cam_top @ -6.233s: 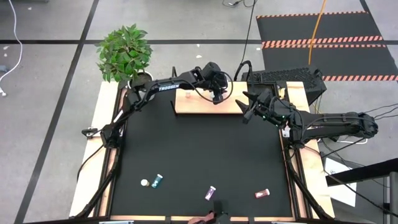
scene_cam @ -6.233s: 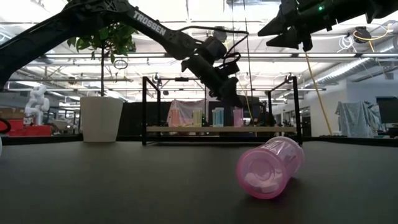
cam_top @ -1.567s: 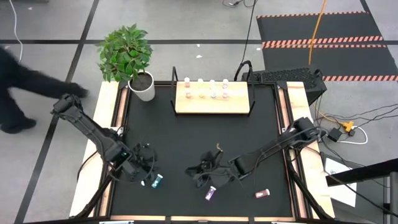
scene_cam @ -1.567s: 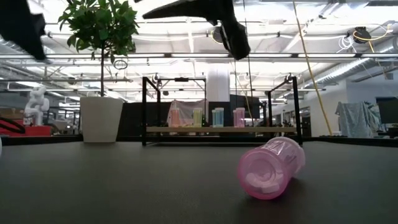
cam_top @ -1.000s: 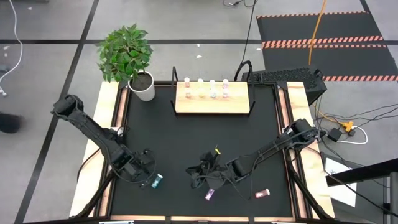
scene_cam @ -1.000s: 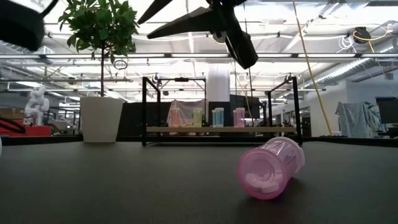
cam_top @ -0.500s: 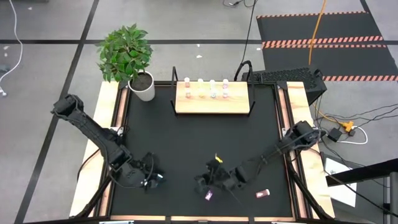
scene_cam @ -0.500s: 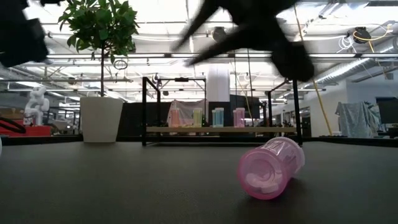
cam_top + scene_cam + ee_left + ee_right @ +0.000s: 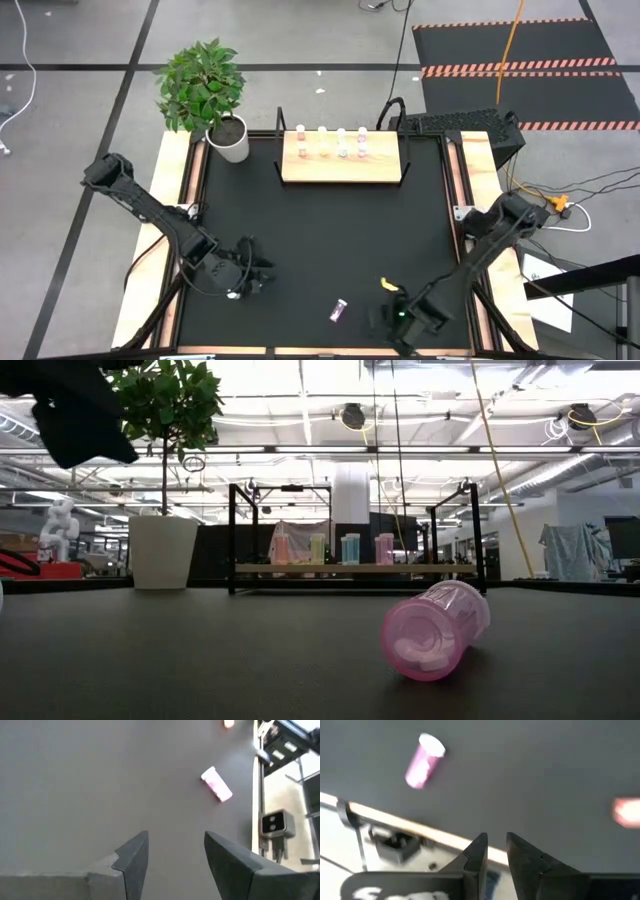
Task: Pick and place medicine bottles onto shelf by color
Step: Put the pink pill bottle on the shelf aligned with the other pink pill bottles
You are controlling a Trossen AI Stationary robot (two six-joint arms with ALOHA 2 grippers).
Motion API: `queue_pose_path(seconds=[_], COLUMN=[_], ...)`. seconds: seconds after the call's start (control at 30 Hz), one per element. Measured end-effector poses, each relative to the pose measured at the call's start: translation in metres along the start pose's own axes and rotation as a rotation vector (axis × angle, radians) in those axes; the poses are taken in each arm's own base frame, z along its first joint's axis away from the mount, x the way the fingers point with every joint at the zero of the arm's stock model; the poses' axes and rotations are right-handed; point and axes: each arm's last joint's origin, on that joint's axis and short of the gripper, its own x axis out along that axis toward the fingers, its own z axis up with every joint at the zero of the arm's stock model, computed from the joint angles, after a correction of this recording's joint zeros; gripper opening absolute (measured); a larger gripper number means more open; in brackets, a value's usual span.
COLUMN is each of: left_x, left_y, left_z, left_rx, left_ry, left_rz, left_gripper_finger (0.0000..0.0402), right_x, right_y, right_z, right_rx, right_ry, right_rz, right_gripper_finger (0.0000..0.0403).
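Four medicine bottles (image 9: 331, 142) stand on the far shelf (image 9: 340, 165); the left gripper (image 9: 172, 857) hangs apart and empty near-left, the right gripper (image 9: 495, 851) narrow and empty near-right over the desk (image 9: 320, 230).

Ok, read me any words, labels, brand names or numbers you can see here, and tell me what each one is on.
No text can be read anywhere.
Dark housing of the right arm: white lettering, cut off and blurred, unreadable.
Small coloured bottles on the tan wooden shelf: any labels too small to read.
Pink translucent bottle lying on the black mat: no legible print.
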Motion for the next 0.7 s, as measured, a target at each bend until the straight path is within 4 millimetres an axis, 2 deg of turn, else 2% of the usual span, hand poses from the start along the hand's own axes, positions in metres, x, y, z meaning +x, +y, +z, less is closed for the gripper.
queue_pose_path(seconds=[0.1,0.17,0.33,0.57,0.7], left_x=[0.001,0.001,0.002,0.001,0.001], left_y=[-0.001,-0.002,-0.003,-0.006,-0.006], left_z=[0.004,0.007,0.011,0.01,0.01], left_rx=[-0.012,-0.003,0.008,0.019,0.023], left_ry=[-0.023,-0.041,-0.07,-0.072,-0.072], left_rz=[-0.014,-0.03,-0.053,-0.068,-0.068], left_gripper_finger=[0.0193,0.0193,0.0193,0.0193,0.0193], right_x=[-0.013,-0.015,-0.016,0.0,0.016], right_y=[-0.009,-0.015,-0.027,-0.039,-0.044], right_z=[-0.003,-0.002,0.003,0.009,0.02], right_rx=[-0.027,-0.046,-0.023,0.104,0.166], right_ry=[0.042,0.063,0.128,0.148,0.156], right_rz=[-0.044,-0.123,-0.333,-0.436,-0.471], right_gripper_finger=[0.0073,0.0086,0.0143,0.0249,0.0287])
